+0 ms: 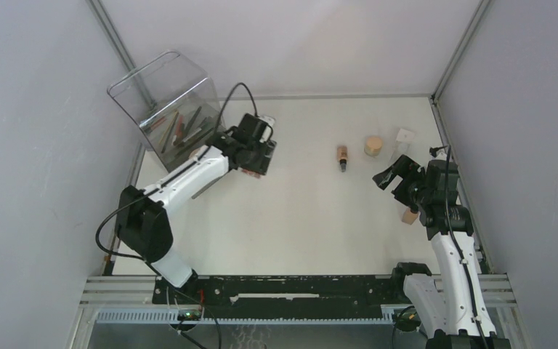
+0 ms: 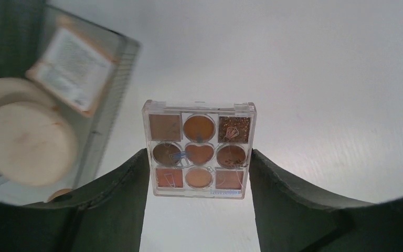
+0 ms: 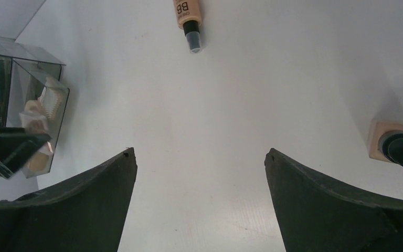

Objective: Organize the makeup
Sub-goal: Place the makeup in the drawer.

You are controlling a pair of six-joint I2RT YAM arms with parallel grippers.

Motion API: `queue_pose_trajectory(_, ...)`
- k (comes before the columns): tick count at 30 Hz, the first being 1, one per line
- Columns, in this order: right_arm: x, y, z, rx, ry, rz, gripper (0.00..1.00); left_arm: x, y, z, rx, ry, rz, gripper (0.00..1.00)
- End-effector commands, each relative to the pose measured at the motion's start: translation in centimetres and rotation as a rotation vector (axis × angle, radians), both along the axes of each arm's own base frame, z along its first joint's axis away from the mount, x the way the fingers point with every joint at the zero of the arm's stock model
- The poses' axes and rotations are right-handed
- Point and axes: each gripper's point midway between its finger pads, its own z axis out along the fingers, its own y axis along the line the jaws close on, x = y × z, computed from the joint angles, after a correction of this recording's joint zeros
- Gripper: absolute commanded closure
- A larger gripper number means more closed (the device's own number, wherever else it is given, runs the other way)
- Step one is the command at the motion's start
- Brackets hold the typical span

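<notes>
The eyeshadow palette [image 2: 199, 149] is clamped in my left gripper [image 2: 199, 157]. One finger presses on each side edge, and its nine brown and copper pans face the wrist camera. It hangs over the bench [image 1: 298, 233], just beside the clear organizer [image 1: 167, 102] at the far left. Its lower edge is clear of the surface.

Through the organizer's near wall, in the left wrist view, I see blurred round peach powder discs [image 2: 26, 142] stacked together. Above them is a tilted, labelled square packet [image 2: 73, 71]. From overhead, thin brushes and pencils [image 1: 185, 127] lean in the tall rear compartment.

My right gripper [image 3: 199, 153] is spread wide on the other side of the bench, with only bare surface between the fingers. Ahead of it lies a BB tube [image 3: 188, 21] on its side, dark cap pointing back toward the gripper. Off to the right in that wrist view stands a tan bottle [image 3: 396, 147] with a black cap. It is well apart from the tube and touches nothing.
</notes>
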Motion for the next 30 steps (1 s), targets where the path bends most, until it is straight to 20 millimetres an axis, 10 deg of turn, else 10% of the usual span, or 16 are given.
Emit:
queue_pose_trajectory(1,0.6,-0.3,0.8,-0.024,-0.048,0.006,0.02,3.6,3.9,6.6,-0.091,-0.157,0.216,0.41)
queue_pose_trajectory(12,0.1,-0.1,0.8,-0.018,-0.046,0.011,0.02,9.6,11.9,6.4,-0.059,-0.237,0.594,0.39)
queue_pose_trajectory(30,-0.1,0.0,0.4,-0.017,-0.037,0.018,0.02,12.1,12.5,3.4,-0.046,-0.172,0.654,0.13)
